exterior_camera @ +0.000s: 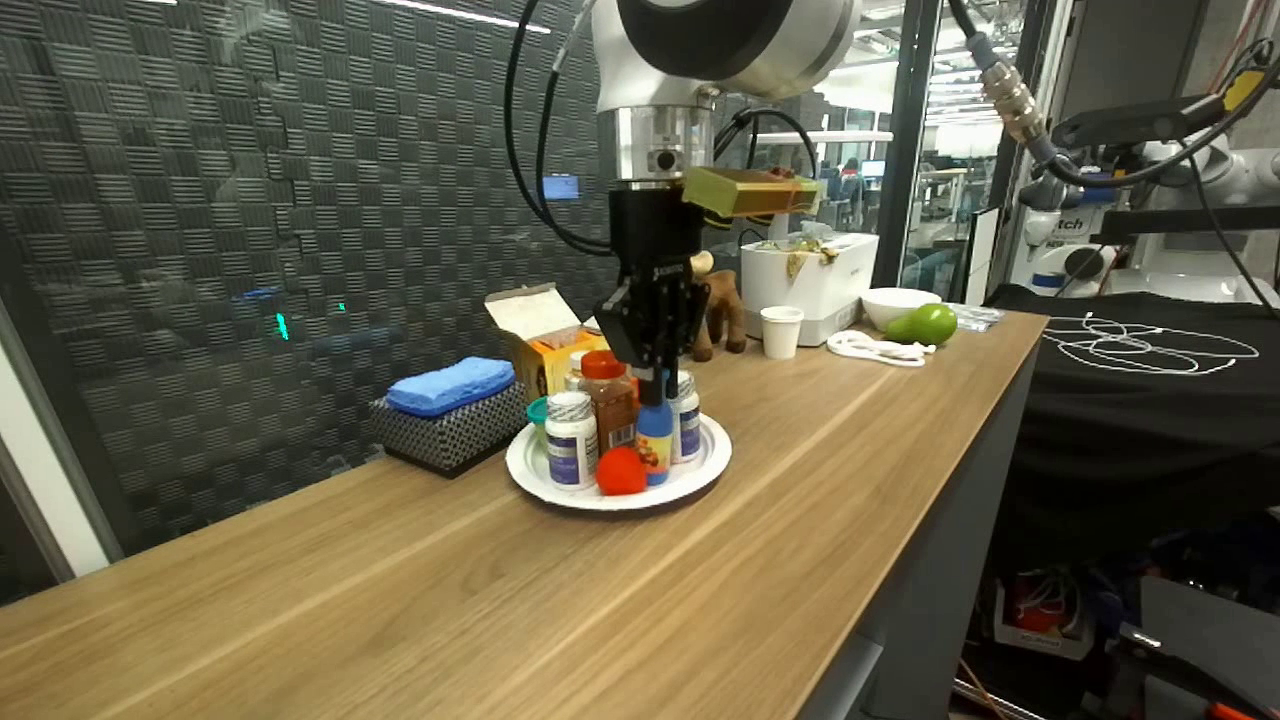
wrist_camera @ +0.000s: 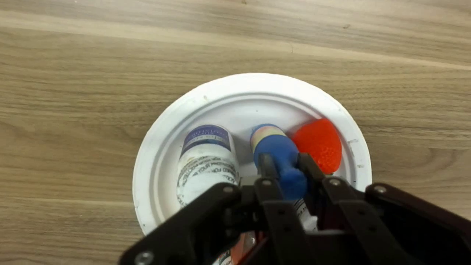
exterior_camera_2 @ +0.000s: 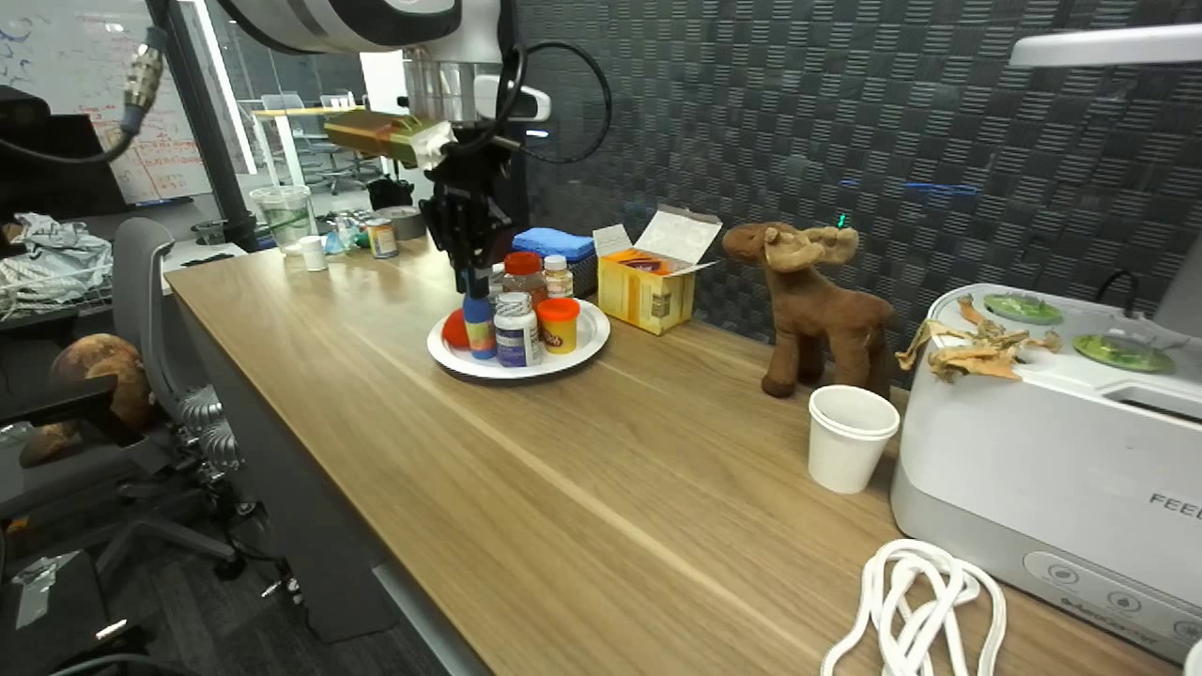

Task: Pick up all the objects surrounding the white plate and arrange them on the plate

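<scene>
- Nearest the wrist camera hangs the tool [wrist_camera: 287,161], its jaws drawn nearly together with the upper part of the small blue bottle [exterior_camera: 655,450] pinched between them; I see nothing else in its hold.
- Directly under the tool, that bottle is about upright on or just over the white plate [wrist_camera: 254,85]; I can't tell whether it bears its own weight.
- Close around the tool, on the plate: the red ball [wrist_camera: 319,145], just beside the blue bottle; a white pill bottle [exterior_camera_2: 516,338] on the tool's opposite flank, the orange-lidded can [exterior_camera_2: 559,329] next to it; farther in, the red-capped jar [exterior_camera: 612,405] and another white pill bottle [exterior_camera: 573,455].
- Farther from the tool I make out a green-lidded container [exterior_camera: 537,411] and a small white-capped bottle [exterior_camera_2: 558,280]; their feet are hidden, so I can't confirm they are on the plate.
- Well apart from the tool, on the tabletop [exterior_camera: 450,590], sit the yellow box [exterior_camera_2: 643,302] and brown toy moose [exterior_camera_2: 817,305]; I take these for surroundings.
- Gathering looks nearly finished to me: what's left is probably releasing the blue bottle, then lifting straight up without tipping the jar.
</scene>
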You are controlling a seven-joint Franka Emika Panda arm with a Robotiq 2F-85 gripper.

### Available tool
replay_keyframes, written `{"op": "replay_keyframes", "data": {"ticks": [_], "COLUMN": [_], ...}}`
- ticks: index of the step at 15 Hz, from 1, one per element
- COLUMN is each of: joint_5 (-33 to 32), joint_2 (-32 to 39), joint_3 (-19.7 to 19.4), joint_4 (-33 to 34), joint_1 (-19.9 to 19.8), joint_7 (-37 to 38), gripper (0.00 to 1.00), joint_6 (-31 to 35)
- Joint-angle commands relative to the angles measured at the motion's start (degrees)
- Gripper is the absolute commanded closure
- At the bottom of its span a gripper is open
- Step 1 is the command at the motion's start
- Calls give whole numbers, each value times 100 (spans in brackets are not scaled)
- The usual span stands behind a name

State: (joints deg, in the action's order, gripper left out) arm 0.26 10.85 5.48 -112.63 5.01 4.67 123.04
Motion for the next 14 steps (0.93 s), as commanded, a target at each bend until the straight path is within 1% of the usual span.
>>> {"op": "replay_keyframes", "data": {"ticks": [1, 2, 3, 5, 7, 8, 11, 14], "joint_5": [-29, -20, -22, -12, 18, 35, 37, -22], "joint_2": [94, 88, 76, 47, 20, 1, -76, -256], "joint_3": [-8, -6, -6, -8, -5, -4, -9, -60], "joint_4": [257, 265, 266, 262, 257, 248, 250, 508], "joint_1": [59, 63, 68, 72, 68, 64, 63, 66], "joint_7": [-42, -42, -42, -36, -52, -59, -20, 283], "gripper": [47, 40, 31, 16, 2, 0, 0, 0], "joint_6": [-109, -108, -98, -78, -75, -63, -41, -250]}}
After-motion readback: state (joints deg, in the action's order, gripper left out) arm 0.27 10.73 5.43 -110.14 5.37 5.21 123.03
